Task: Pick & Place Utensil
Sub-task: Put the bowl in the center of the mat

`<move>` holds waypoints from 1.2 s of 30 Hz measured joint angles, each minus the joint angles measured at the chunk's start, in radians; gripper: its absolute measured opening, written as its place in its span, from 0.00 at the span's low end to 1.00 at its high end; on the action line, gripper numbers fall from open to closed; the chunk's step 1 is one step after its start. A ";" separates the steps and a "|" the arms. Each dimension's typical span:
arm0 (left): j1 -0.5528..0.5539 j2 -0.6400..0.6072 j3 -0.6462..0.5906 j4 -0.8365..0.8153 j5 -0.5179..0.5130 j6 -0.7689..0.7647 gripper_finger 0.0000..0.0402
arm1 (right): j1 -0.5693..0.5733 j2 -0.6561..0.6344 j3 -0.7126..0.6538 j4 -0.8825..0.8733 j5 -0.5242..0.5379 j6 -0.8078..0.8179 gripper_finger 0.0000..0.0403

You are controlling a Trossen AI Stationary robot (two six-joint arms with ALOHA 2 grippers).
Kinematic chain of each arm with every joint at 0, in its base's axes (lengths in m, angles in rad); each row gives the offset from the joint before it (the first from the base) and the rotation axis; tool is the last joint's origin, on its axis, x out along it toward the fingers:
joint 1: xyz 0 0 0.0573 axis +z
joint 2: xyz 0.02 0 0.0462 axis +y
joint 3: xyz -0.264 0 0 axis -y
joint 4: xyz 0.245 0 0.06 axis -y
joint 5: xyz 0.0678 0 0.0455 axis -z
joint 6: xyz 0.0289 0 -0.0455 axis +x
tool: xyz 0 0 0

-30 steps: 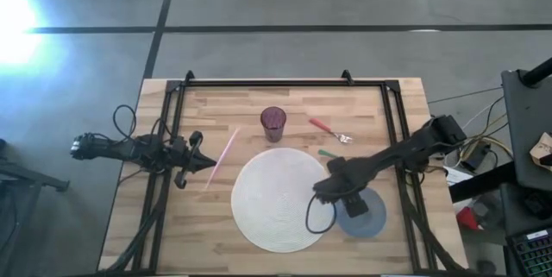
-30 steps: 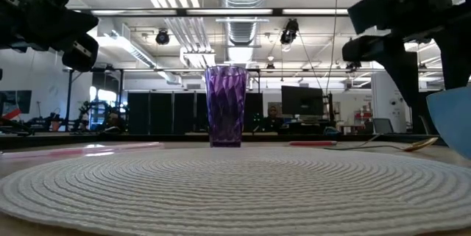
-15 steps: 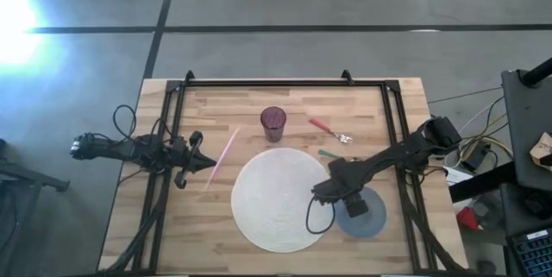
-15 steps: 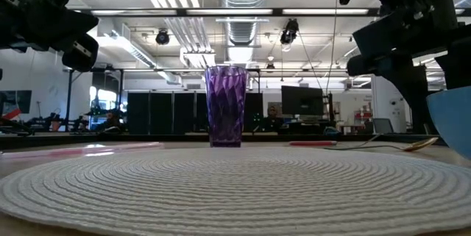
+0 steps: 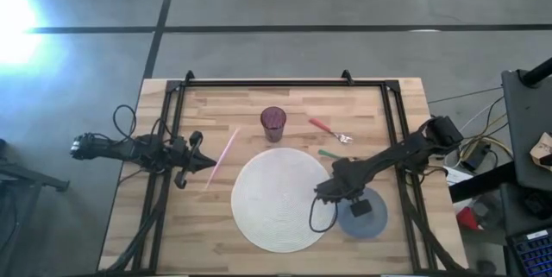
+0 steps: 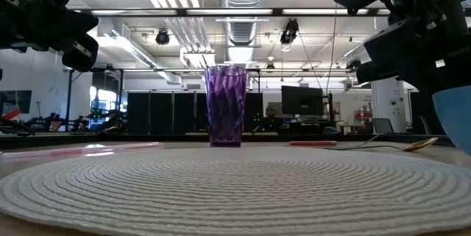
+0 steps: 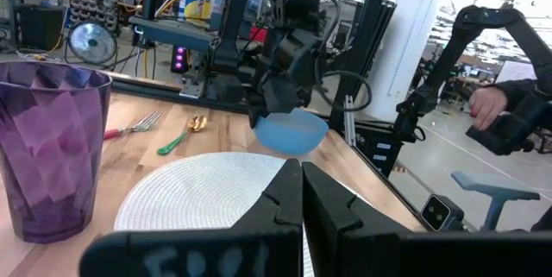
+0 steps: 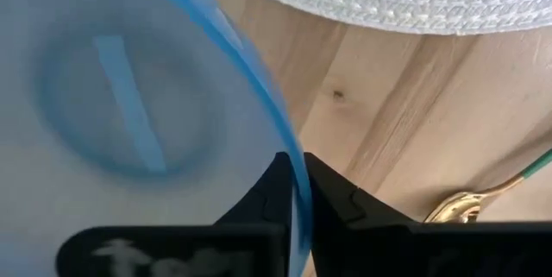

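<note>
My left gripper (image 5: 210, 163) waits left of the white placemat (image 5: 274, 201), fingers pressed together on nothing, with the pink straw (image 5: 222, 158) just beside it. Behind the placemat stands the purple cup (image 5: 273, 123). Right of the cup, the red-handled fork (image 5: 330, 130) and green-handled spoon (image 7: 181, 135) lie on the wood, untouched, so I judge no utensil placed yet. At the placemat's right edge, my right gripper (image 5: 337, 198) pinches the blue bowl (image 5: 362, 215) by its rim.
</note>
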 joint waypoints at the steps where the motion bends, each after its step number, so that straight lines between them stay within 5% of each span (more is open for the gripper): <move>1: 0.000 0.000 0.000 0.000 0.000 0.000 0.00 | 0.000 -0.008 0.001 -0.001 -0.006 0.004 0.03; 19: 0.000 0.001 0.000 0.000 0.000 0.000 0.00 | -0.097 -0.239 0.086 0.000 -0.013 0.298 0.02; 36: 0.000 0.002 0.000 0.000 -0.001 0.000 0.00 | -0.134 -0.207 0.340 0.075 -0.028 0.650 0.02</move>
